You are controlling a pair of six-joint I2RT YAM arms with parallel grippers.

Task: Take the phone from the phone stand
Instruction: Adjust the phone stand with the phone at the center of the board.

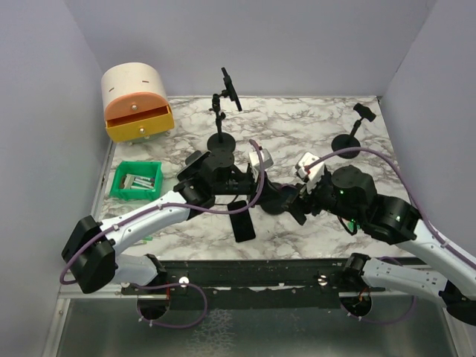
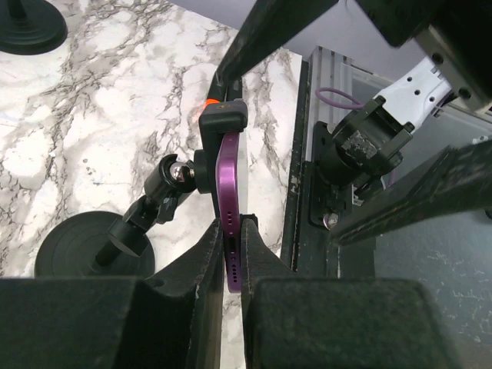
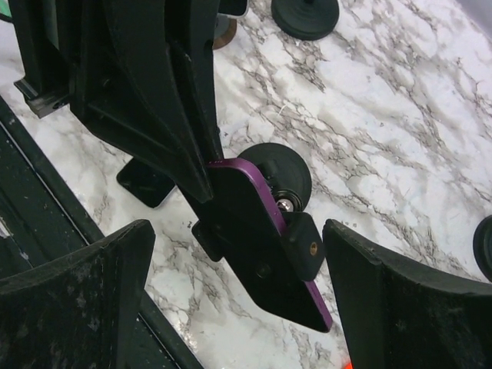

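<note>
The purple phone (image 2: 229,177) sits edge-on in the left wrist view. Its upper end is held in the black clamp of the phone stand (image 2: 77,247), whose round base rests on the marble table (image 2: 92,115) at about 8 o'clock from the phone. The left gripper (image 2: 232,228) is clamped on the phone's lower end, one finger (image 2: 192,269) pressed against each flat face.

In the right wrist view the phone's dark screen faces the camera. The stand's clamp overlaps its 4 o'clock edge, and the base lies just behind at 1 o'clock. The right gripper (image 3: 237,231) has its claw spread wide. One finger stands at 8 o'clock of the phone and the other at 4 o'clock, both clear of it.

From the top camera, the phone and both grippers meet just toward 6 o'clock of the table's centre. A cream and orange drawer box (image 1: 136,104) stands at 10 o'clock and a green bin (image 1: 136,181) at 9 o'clock. Two other stands are at 12 o'clock (image 1: 221,141) and 2 o'clock (image 1: 346,141).
</note>
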